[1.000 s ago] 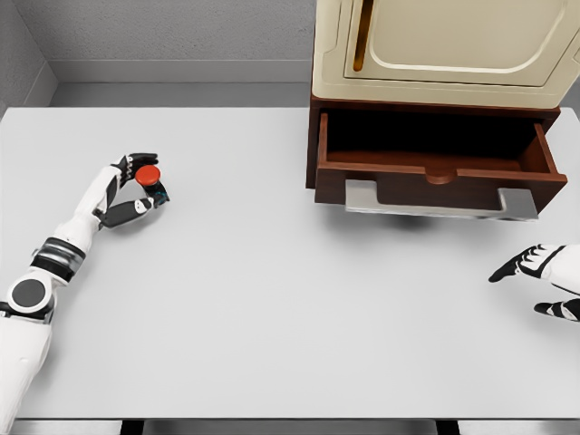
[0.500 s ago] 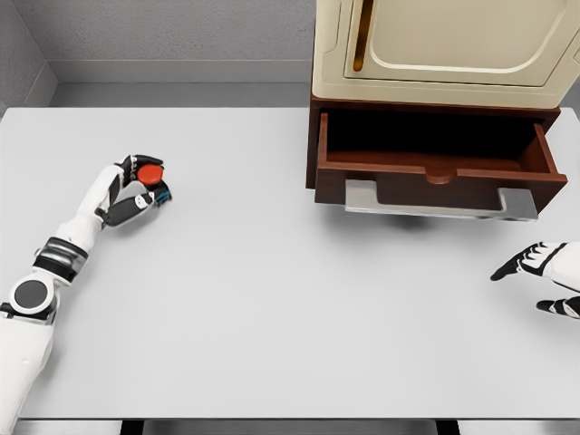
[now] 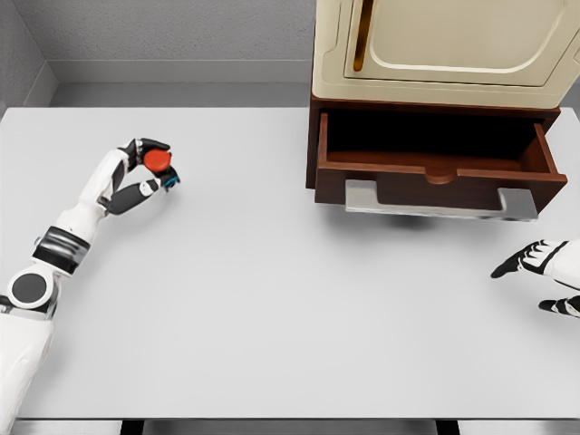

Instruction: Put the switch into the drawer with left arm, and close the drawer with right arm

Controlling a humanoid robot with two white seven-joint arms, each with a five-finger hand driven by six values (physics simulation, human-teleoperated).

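Note:
The switch [image 3: 160,162], a small dark box with a red round button and a teal edge, is held in my left hand [image 3: 149,170] above the table's left side. The fingers are curled around it. The open drawer [image 3: 435,168] is dark brown wood with a grey metal handle [image 3: 435,205], pulled out from under a cream cabinet [image 3: 435,50] at the upper right. Its inside is dark. My right hand [image 3: 535,272] hovers open at the right edge, below and to the right of the drawer.
The grey table [image 3: 290,308] spans the whole view, with its front edge at the bottom. A grey wall runs behind it. The cabinet above the drawer has a brass-coloured handle [image 3: 361,36] on its door.
My left hand has lifted the switch off the table and carried it slightly up and to the right. The right hand has barely shifted.

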